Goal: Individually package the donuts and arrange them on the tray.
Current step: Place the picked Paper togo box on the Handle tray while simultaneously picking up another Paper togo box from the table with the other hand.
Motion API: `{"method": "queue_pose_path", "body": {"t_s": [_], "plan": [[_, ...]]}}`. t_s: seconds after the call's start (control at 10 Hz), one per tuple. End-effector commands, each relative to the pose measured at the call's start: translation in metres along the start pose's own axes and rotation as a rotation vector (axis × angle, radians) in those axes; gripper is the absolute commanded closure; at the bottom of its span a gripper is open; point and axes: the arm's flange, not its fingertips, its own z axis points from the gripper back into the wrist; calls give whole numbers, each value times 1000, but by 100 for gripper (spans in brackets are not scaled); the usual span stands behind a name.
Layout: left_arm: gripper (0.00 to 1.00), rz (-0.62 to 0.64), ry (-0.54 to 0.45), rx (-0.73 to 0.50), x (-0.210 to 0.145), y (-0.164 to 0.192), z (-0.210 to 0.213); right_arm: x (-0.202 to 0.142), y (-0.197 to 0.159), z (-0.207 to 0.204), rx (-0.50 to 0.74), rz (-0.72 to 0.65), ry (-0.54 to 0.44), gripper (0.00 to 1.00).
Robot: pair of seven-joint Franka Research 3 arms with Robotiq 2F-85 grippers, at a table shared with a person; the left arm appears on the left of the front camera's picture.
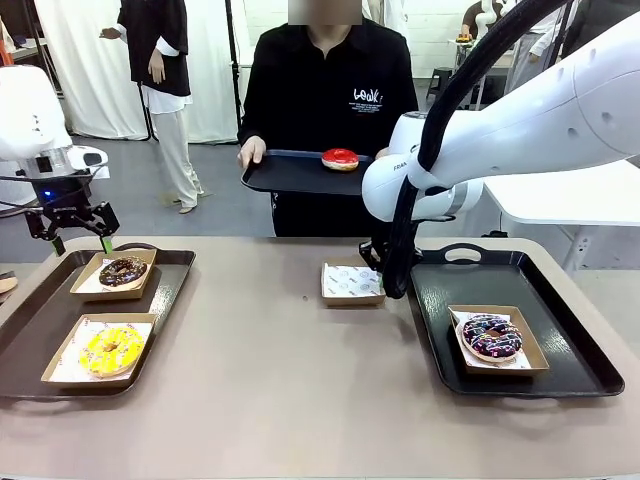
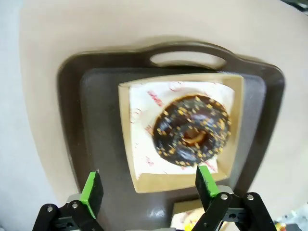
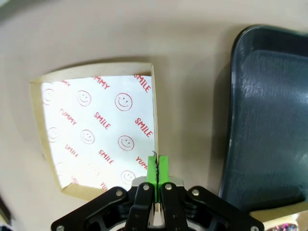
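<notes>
The bench (image 1: 290, 390) is carrying two dark trays. The left tray (image 1: 40, 330) is holding the boxed chocolate donut (image 1: 123, 271) and yellow donut (image 1: 111, 349); the right tray (image 1: 570, 340) is holding the boxed purple donut (image 1: 491, 336). A person is holding a third tray (image 1: 290, 175) bearing the red donut (image 1: 340, 158). The left fingers (image 2: 149, 190) are hanging wide apart over the chocolate donut, which the left wrist view is showing close up. The right wrist view is showing the right fingers (image 3: 157, 168) pinched on the wall of an empty box (image 3: 96, 130); the arm is hiding this in front.
</notes>
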Motion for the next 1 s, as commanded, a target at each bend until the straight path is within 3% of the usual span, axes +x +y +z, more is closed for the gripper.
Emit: {"method": "queue_pose_path", "body": {"t_s": [0.0,0.3,0.5,0.7,0.9], "plan": [[0,-18,49,-252,-33,30,21,-9,3,29,5,-21,11,100],[0,5,31,-647,-90,104,40,-16,1,90,16,-47,-42,100],[0,-28,-44,-870,-134,155,40,-17,4,133,20,-56,-73,100],[0,-9,-151,-1027,-172,198,25,-14,17,166,8,-39,-71,100],[0,39,-195,-1122,-187,232,11,-2,33,180,-8,-40,-19,100]]}}
